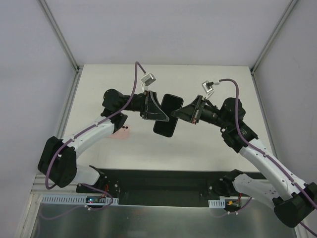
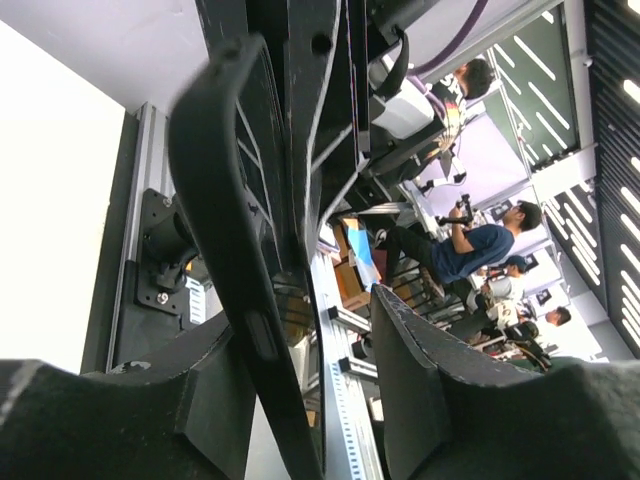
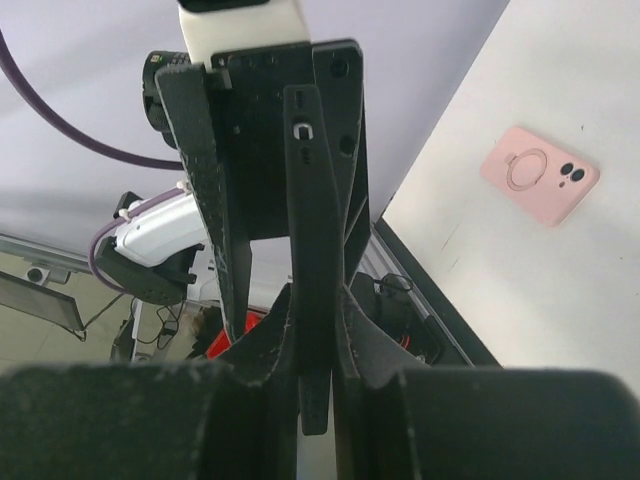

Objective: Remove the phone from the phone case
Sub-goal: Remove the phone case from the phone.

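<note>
Spanning near-to-far, seemingly level: phone (image 1: 166,115).

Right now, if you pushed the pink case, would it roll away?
Probably not: the pink case lies flat on the table, so it would likely slide. It looks thin and matte, so probably light and maybe a bit grippy.

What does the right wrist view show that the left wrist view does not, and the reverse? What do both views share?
Only the right wrist view: the pink case lying flat on the white table. Only the left wrist view: people in a room beyond the rig. Both: the black phone, seen edge-on and close to the lens.
</note>
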Robot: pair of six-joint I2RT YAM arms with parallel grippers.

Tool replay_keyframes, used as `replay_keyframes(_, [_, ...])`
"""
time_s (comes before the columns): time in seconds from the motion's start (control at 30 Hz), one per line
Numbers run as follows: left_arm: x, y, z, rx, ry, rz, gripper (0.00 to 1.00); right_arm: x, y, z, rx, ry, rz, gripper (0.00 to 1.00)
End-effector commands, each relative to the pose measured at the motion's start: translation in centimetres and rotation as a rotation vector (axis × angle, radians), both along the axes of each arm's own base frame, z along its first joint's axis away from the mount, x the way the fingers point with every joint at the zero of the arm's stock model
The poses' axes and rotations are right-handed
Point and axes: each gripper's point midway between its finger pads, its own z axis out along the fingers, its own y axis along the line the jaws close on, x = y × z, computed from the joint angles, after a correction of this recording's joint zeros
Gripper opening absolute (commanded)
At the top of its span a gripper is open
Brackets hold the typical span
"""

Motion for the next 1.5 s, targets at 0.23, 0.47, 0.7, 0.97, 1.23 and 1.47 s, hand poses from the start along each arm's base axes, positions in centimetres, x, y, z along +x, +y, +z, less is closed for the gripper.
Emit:
replay_keyframes(0.23, [0.3,-0.1,3.0,-0.128,-0.071,0.018,0.24,-1.3,0.0,3.6,0.092,-0.100,0.015,0.01])
replay_keyframes(0.47, [0.1,0.1,2.9,-0.124,-0.072,0.017,0.05,-0.8,0.0,3.2,0.088,-0.086,-0.014,0.01])
replay_keyframes(0.7, [-0.4,0.4,2.8,-0.117,-0.087,0.014,0.00,0.4,-1.1,2.2,-0.031,-0.078,-0.109,0.62])
replay_keyframes(0.97, [-1.2,0.9,2.4,-0.116,-0.118,0.003,0.00,1.3,-2.5,4.7,-0.031,-0.126,-0.189,0.65])
replay_keyframes(1.23, [-1.8,1.1,2.1,-0.105,-0.138,-0.021,0.00,1.7,-2.5,7.0,0.119,-0.111,-0.115,0.37])
replay_keyframes(1.47, [-1.9,1.2,2.4,-0.107,-0.146,-0.020,0.00,0.6,-1.9,7.3,0.160,-0.102,-0.031,0.23])
